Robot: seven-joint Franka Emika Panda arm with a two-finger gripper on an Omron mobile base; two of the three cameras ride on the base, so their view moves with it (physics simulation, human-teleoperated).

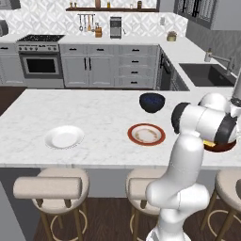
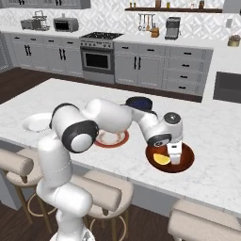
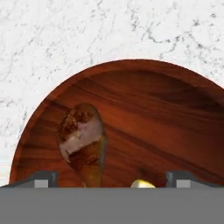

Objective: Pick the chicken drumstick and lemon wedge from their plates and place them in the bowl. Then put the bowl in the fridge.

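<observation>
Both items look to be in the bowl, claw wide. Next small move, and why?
Probably shift the open claw sideways to the rim of the bowl to grip it. The chicken drumstick and lemon wedge already lie inside the bowl, and both plates, white and red-rimmed, look bare. Only the fridge step seems left.

Two plates: one white plate [image 1: 64, 137], one red-rimmed plate [image 1: 146, 134]. Two bowls: one reddish-brown bowl [image 3: 144, 105], one navy bowl [image 1: 152, 102]. One chicken drumstick [image 3: 83, 140], one lemon wedge [image 2: 162, 159]. Three stools [image 1: 54, 187].
</observation>
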